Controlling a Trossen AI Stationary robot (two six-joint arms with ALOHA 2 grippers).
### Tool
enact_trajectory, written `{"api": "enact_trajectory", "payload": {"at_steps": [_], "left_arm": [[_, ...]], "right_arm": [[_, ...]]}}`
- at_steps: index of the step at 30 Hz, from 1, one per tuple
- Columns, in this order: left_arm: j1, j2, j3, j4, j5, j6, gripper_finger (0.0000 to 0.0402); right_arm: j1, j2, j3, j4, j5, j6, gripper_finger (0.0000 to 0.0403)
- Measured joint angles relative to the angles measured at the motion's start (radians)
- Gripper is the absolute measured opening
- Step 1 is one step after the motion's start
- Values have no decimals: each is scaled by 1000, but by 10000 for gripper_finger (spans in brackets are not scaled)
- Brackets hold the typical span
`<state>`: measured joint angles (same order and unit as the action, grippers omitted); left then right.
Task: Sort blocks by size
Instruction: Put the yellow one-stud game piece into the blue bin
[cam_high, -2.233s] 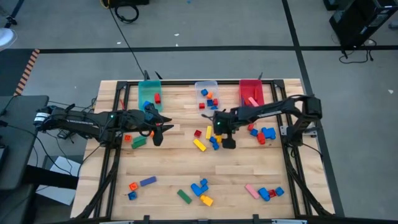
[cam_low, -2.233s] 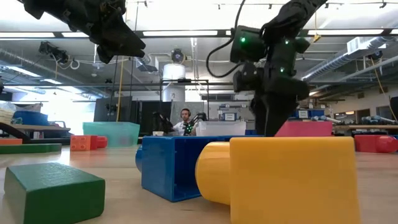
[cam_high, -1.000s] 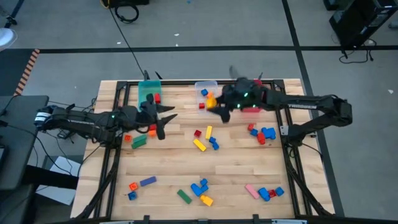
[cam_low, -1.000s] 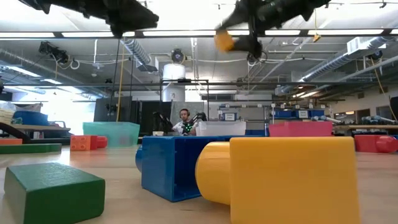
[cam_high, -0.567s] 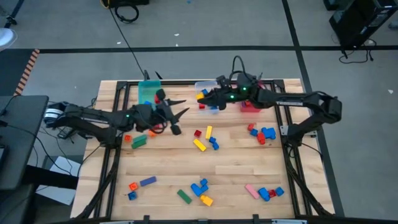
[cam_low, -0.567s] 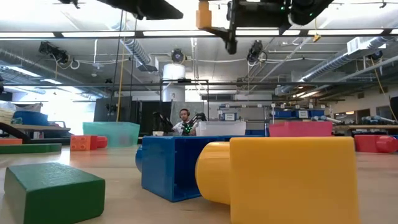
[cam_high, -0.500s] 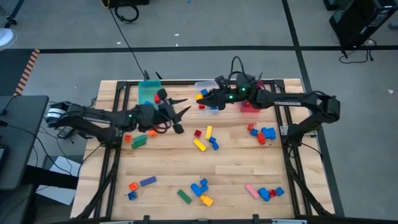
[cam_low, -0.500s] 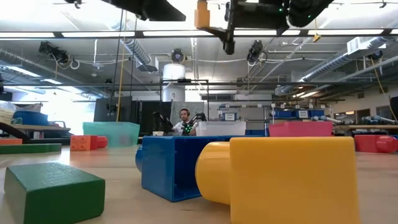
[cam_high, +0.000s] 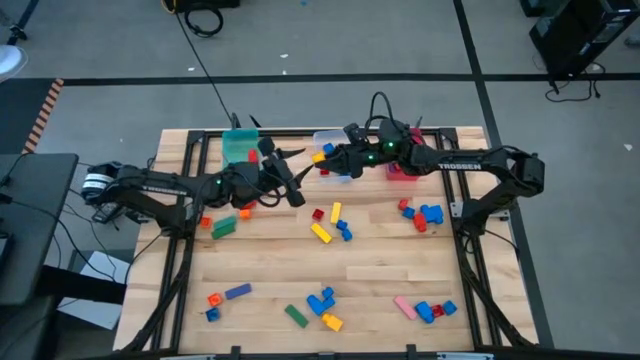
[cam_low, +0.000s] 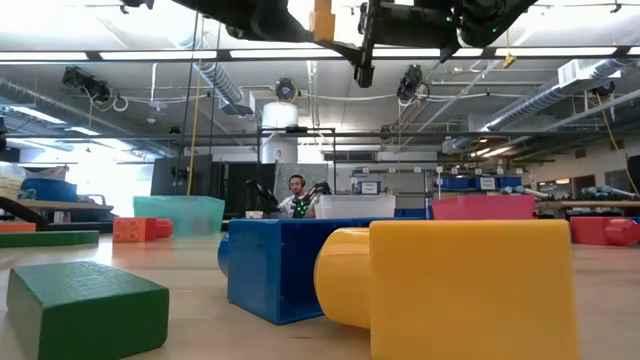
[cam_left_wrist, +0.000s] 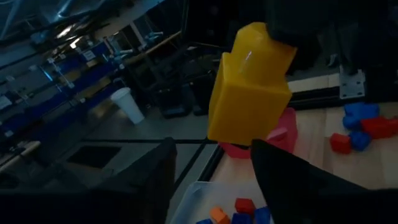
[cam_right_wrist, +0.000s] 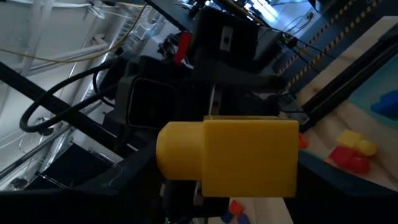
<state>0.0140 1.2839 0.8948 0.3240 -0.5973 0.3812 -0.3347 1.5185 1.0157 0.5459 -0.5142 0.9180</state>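
Note:
My right gripper (cam_high: 332, 160) is shut on a yellow block (cam_high: 321, 157) high above the table, over the near left part of the clear bin (cam_high: 336, 140). The block also shows at the top of the low view (cam_low: 322, 20). My left gripper (cam_high: 297, 172) is open, raised just left of the block. In the left wrist view its fingers (cam_left_wrist: 149, 180) stand apart below the yellow block (cam_left_wrist: 249, 87), and no touch shows. Many other blocks lie on the table, such as a yellow bar (cam_high: 320, 233) and a blue cluster (cam_high: 322, 301). My right gripper holds the yellow block (cam_right_wrist: 230, 155) between its two fingers, the block lying across the gap with its round stud end (cam_right_wrist: 177, 152) toward one finger. The fingers come level from the table's right. The block is lifted clear, high above the table.
A teal bin (cam_high: 240, 150), the clear bin and a red bin (cam_high: 403, 150) stand along the far edge. Loose blocks lie at mid table, right (cam_high: 428, 213) and near edge (cam_high: 430, 310). Big yellow (cam_low: 450, 285), blue and green blocks fill the low view. A person (cam_low: 297, 190) sits far behind.
My right gripper has carried the yellow block a little toward the table's left while lifting it high. My left gripper, still open, has risen and gone toward the right and far edge, turning, up to the yellow block.

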Motion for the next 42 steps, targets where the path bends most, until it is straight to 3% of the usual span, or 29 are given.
{"api": "enact_trajectory", "payload": {"at_steps": [9,27,33,42], "left_arm": [[-1,0,0,6,94,3,287],[12,82,0,143,116,7,287],[12,81,0,160,118,7,257],[12,81,0,164,118,22,150]], "right_arm": [[3,0,0,-1,5,0,283],[18,1,0,-9,36,-5,283],[18,2,0,-32,50,-12,283],[18,2,0,-35,54,-11,286]]}}
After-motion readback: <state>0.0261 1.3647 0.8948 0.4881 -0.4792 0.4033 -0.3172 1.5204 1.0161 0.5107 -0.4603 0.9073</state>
